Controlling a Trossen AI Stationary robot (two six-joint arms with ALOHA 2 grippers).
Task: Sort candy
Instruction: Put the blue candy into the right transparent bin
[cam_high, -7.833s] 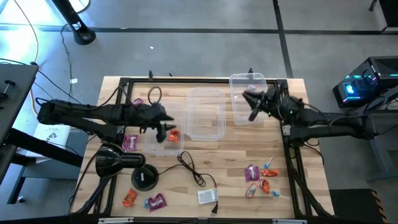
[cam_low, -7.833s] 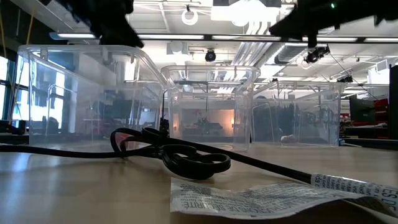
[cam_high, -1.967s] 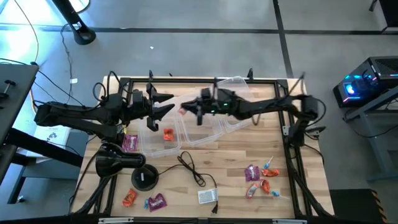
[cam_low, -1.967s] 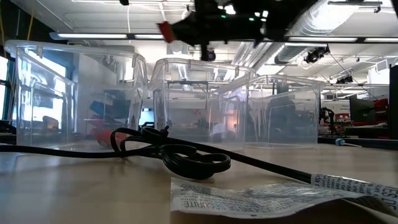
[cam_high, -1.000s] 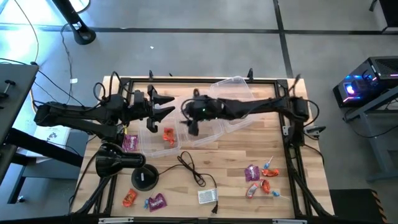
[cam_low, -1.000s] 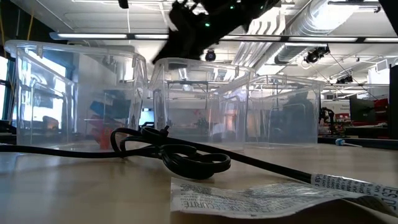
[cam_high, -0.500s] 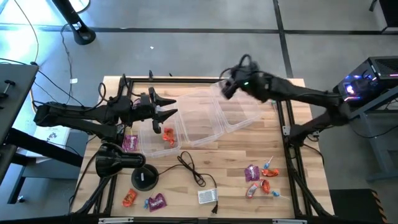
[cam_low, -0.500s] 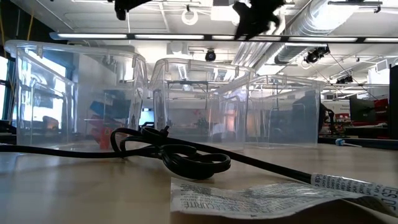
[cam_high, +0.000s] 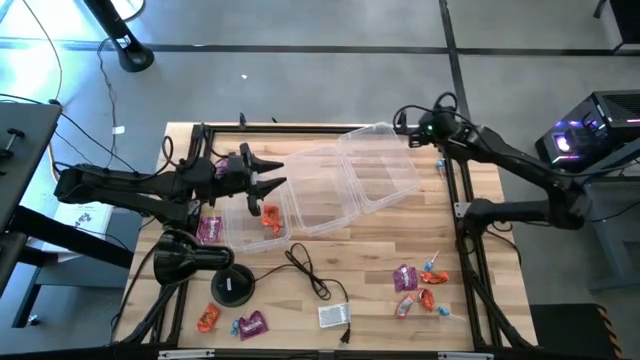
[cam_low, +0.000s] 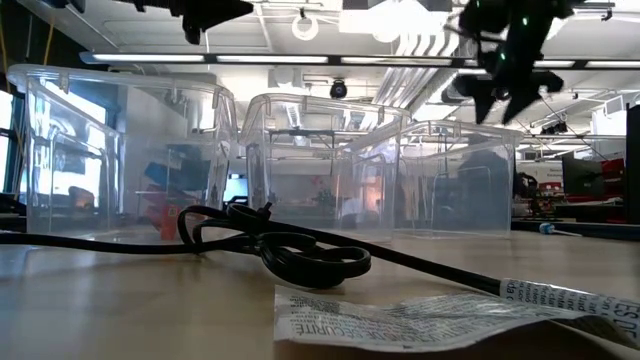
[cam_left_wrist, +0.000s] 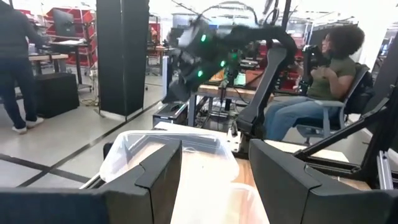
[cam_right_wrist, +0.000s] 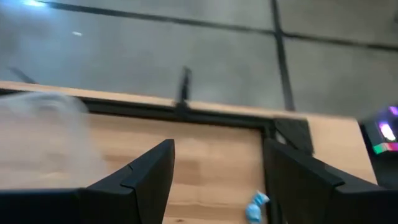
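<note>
Hovering over the far right corner of the table, right gripper (cam_high: 420, 128) with fingers spread wide and nothing between them. Just beyond it on the bare wood, one light blue candy (cam_right_wrist: 255, 208) (the wrist view catches it at the edge, lying off to one side of the fingers). Nearer the table's front right, a cluster of candy (cam_high: 418, 285) in purple, orange-red and blue, well apart from that gripper and on its own side. Over on the left, left gripper (cam_high: 268, 172) parted and empty, hanging above the leftmost clear bin (cam_high: 243, 232), with an orange candy (cam_high: 270, 217) already lying inside. More loose candy (cam_high: 230, 322) at the front left corner. Looks like the blue piece is the closest pick: right arm plainly nearer, a short reach outward and down.
</note>
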